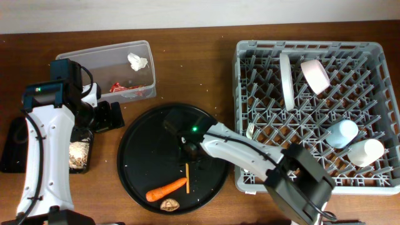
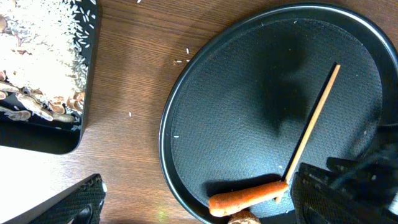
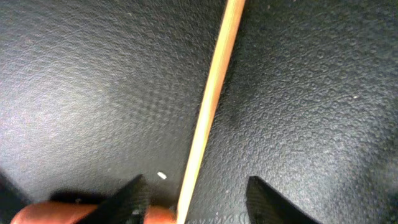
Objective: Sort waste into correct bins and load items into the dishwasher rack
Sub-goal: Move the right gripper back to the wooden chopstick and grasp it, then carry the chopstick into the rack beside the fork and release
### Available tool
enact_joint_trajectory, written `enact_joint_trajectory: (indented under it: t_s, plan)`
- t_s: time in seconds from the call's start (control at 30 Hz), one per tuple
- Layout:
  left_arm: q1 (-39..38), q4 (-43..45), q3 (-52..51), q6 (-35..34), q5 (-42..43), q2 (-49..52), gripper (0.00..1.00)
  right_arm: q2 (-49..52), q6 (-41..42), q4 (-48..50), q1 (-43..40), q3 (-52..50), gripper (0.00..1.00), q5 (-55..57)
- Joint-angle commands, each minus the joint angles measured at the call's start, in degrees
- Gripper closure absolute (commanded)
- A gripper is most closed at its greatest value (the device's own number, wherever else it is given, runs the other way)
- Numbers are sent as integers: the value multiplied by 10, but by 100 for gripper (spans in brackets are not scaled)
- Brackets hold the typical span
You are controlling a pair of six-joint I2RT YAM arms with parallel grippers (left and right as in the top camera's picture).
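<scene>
A thin wooden chopstick [image 1: 187, 175] lies on the large round black tray [image 1: 144, 150], its lower end beside an orange carrot [image 1: 167, 189] and a small brown lump [image 1: 169, 204]. My right gripper [image 1: 187, 152] is open low over the chopstick. In the right wrist view its fingers [image 3: 199, 200] straddle the chopstick [image 3: 212, 102], with the carrot [image 3: 37, 215] at the left finger. My left gripper [image 1: 105, 117] is open and empty between the clear tub [image 1: 94, 59] and the round tray. The left wrist view [image 2: 205, 208] shows the chopstick [image 2: 314, 121] and carrot [image 2: 249, 196].
The clear tub holds a crumpled tissue [image 1: 137, 60] and a red wrapper [image 1: 119, 87]. The shallow black tray [image 1: 12, 147] holds beige scraps [image 1: 79, 155]. The grey rack [image 1: 250, 178] holds a white plate [image 1: 286, 81], pink bowl [image 1: 314, 75], blue cup [image 1: 342, 132], cream cup [image 1: 365, 152] and fork [image 1: 250, 131].
</scene>
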Motion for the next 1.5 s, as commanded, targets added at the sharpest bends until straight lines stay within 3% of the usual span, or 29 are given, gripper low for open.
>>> enact_joint_trajectory:
  t_s: [0.0,0.53,0.67,1.17,1.47]
  plan:
    - [-1,0,-3,2,-4,1,5,19,25,6,7,5,55,54]
    - [-1,1,-3,2,-4,1,5,45,38,12,7,4,57,65]
    - [-1,2,-3,2,-4,1,5,47,40,5,7,4,70,64]
    - [-1,1,-3,2,-4,1,5,68,55,-12,5,7,96,61]
    - [-1,1,-3,2,-4,1,5,0,52,-144,-57,90,96,108]
